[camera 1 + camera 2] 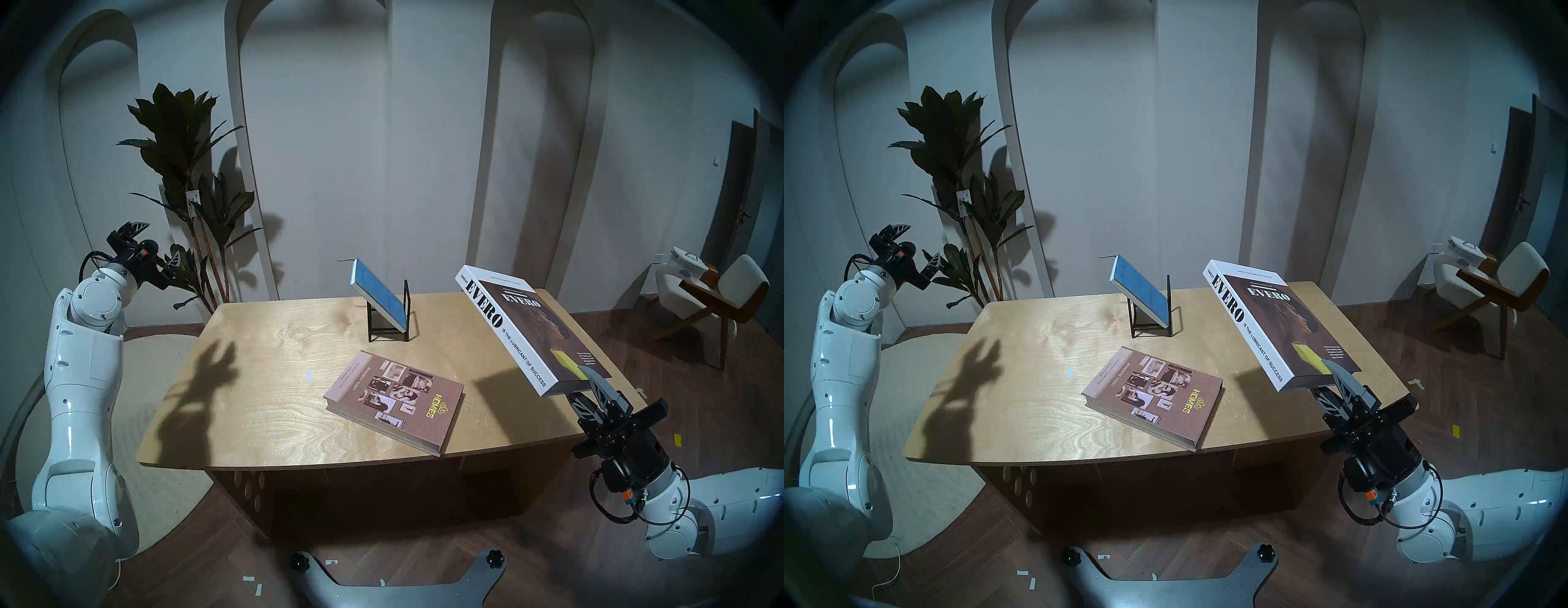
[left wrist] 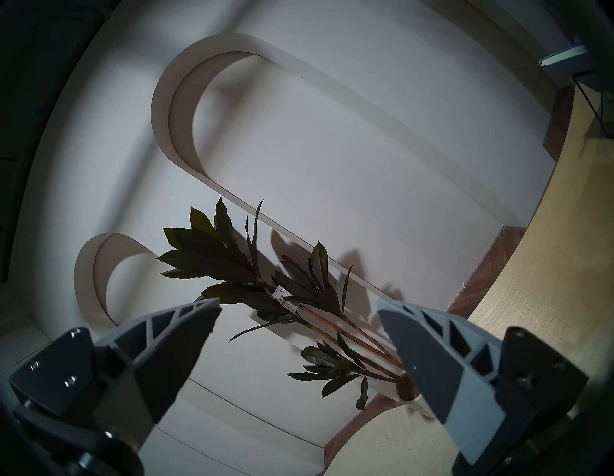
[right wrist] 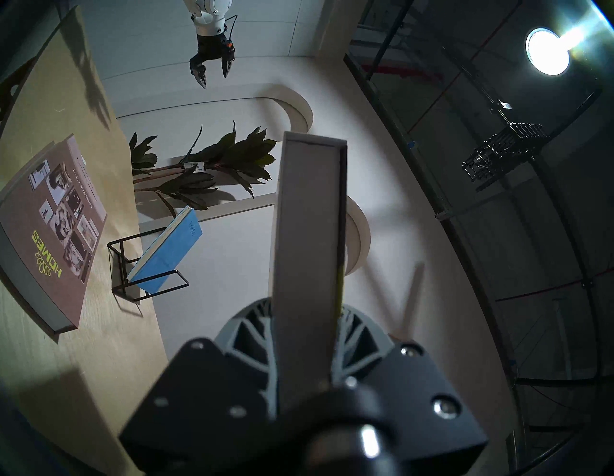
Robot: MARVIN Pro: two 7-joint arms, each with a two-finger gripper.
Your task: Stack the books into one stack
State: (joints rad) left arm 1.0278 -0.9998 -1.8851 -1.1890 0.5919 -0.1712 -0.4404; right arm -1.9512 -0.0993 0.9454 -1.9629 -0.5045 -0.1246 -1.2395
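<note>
Aloft, right gripper [image 1: 590,384] tilts upward, clamping EVERO book [image 1: 535,327].

From head height we look down on the pale wooden table [image 1: 254,382]; both wrist views, tilted, share the dark-leaved potted plant [image 2: 252,276].

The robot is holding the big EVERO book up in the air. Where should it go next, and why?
Probably a short carry sideways, until the EVERO book hangs over the HOMES book. The right gripper pinches it by one corner, tilted, off to the side, while HOMES lies flat and bare on the table, a good base.
</note>
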